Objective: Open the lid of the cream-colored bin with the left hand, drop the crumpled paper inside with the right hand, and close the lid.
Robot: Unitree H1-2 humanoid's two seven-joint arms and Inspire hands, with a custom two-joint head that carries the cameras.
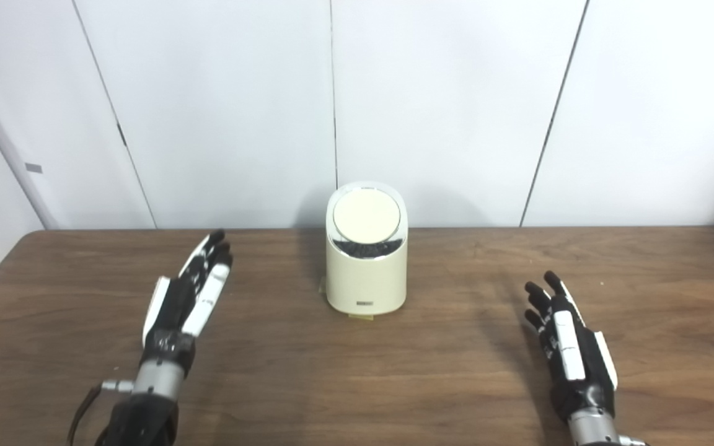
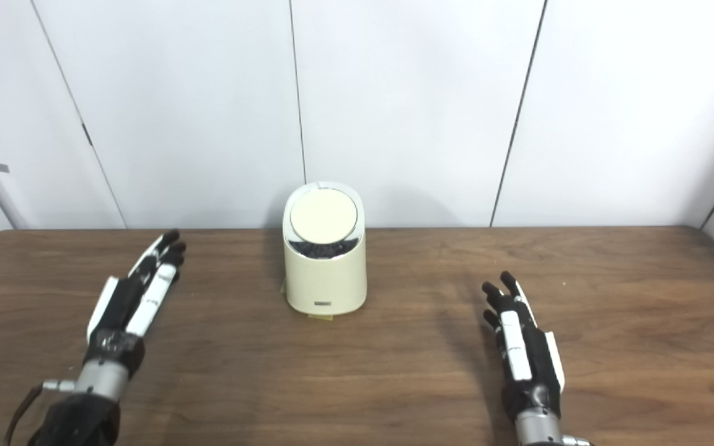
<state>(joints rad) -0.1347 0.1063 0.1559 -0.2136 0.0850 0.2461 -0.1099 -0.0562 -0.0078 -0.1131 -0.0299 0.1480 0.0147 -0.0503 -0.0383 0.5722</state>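
Left eye view puts the cream-colored bin at frame centre, its lid down. Lower left, the left hand lies spread and empty, the bin up and rightward, farther back than the right hand, lower right, likewise spread and empty. No crumpled paper is visible.

Cream bin on dark wood

The bin is cream all over, its round lid a paler cream ringed in shiny silver. The table is dark brown with a streaky wood grain. Both hands, left hand and right hand, are black with white panels. White walls behind.
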